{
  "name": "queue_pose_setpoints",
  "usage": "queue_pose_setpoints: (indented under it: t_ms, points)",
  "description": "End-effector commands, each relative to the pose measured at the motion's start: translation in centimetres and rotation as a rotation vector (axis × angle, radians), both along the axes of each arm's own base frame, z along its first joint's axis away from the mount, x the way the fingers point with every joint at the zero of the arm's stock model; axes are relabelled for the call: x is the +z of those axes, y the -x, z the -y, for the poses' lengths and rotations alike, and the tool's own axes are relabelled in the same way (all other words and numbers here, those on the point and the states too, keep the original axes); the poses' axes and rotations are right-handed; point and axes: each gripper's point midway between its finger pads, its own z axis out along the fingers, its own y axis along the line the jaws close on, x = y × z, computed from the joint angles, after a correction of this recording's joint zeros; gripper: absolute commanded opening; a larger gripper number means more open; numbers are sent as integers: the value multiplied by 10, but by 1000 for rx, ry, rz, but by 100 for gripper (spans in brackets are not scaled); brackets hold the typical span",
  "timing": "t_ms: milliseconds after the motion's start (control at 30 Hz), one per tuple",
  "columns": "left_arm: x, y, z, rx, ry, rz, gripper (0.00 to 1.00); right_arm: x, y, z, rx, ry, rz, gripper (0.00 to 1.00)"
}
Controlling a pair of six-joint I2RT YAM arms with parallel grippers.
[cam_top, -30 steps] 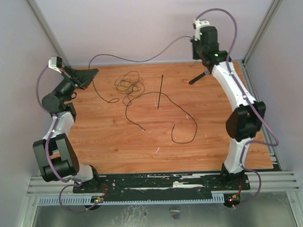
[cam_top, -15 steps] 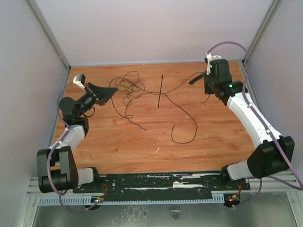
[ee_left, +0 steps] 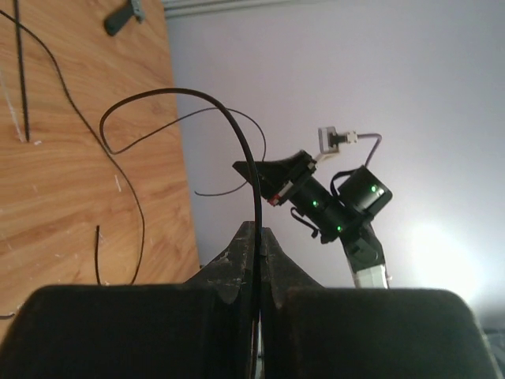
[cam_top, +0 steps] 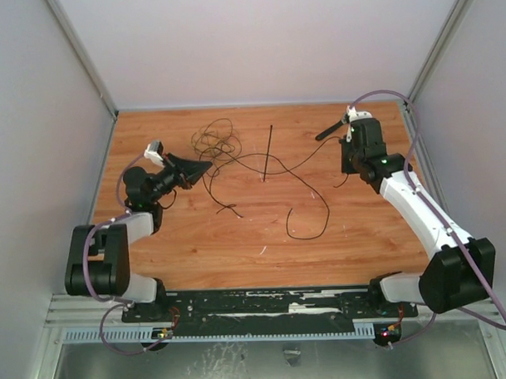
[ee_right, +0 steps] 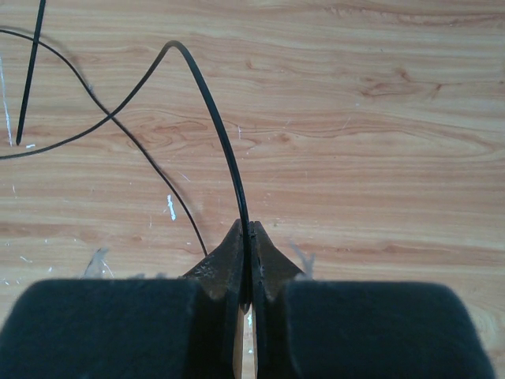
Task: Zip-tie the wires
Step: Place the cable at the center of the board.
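While the left gripper [ee_left: 254, 237] and right gripper [ee_right: 246, 233] each pinch the wires [ee_right: 229, 158] tight, a hard pull could slip them loose or drag the zip tie [cam_top: 267, 153] away.

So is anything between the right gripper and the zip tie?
Only the wire crosses the zip tie; nothing else lies between. But the right gripper is shut on that wire.

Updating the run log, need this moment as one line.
left pincer: shut on wires | right pincer: shut on wires | zip tie: lying free on table | phase: wires held, not yet tied
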Motion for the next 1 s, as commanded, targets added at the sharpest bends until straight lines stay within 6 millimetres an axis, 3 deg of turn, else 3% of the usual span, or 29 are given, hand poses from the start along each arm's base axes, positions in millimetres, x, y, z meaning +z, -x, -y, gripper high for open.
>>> queue_pose_setpoints:
  t_ms: [0,333,500,967]
  points:
    - [5,-13,-2,31,62,33,3,10,-15,0,-40,-36,57,0]
    - [-40,-40,-7,58,164,-36,0,2,-10,8,-53,-7,40,0]
    - [-72,-52,-12,102,56,-84,0,1,-8,17,-76,31,37,0]
    - [-133,-62,-49,272,-255,-193,7,-17,-8,24,-104,62,18,0]
